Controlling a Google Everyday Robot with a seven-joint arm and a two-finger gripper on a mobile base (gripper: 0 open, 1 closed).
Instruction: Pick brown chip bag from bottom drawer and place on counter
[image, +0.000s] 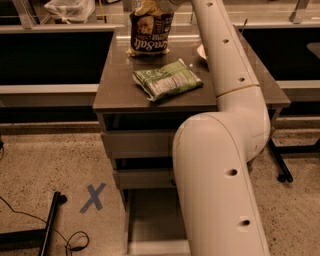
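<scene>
Speckled stone floor (45, 165) lies around a grey desk (115, 95) with a glossy grey-brown top and three drawers under it. On the back half of the desk, toward its left side, the brown chip bag (150, 32) stands upright, and its bottom rests on the desk top with the white lettering facing the camera. Right above this bag, at the upper border of the view, is the hand (167, 3) of the robot; it is mostly cut off there, so I cannot tell if it is grasping the bag or has released it. In the middle of the desk a green-and-white snack bag (167, 80) lies flat, near the brown one but apart from it. At the far right of the desk a white bowl (202, 50) shows only partly behind the thick cream arm (220, 165), which rises in front of the desk's right half. Under the desk top the two upper drawers (137, 142) are closed or almost closed, and the bottom drawer (150, 220) is pulled out toward the camera, showing its flat grey floor; its right part is hidden by the arm. Left of the desk, on the floor, there is a blue X mark (93, 197) and further left a black stand leg (50, 225) with a thin cable.
</scene>
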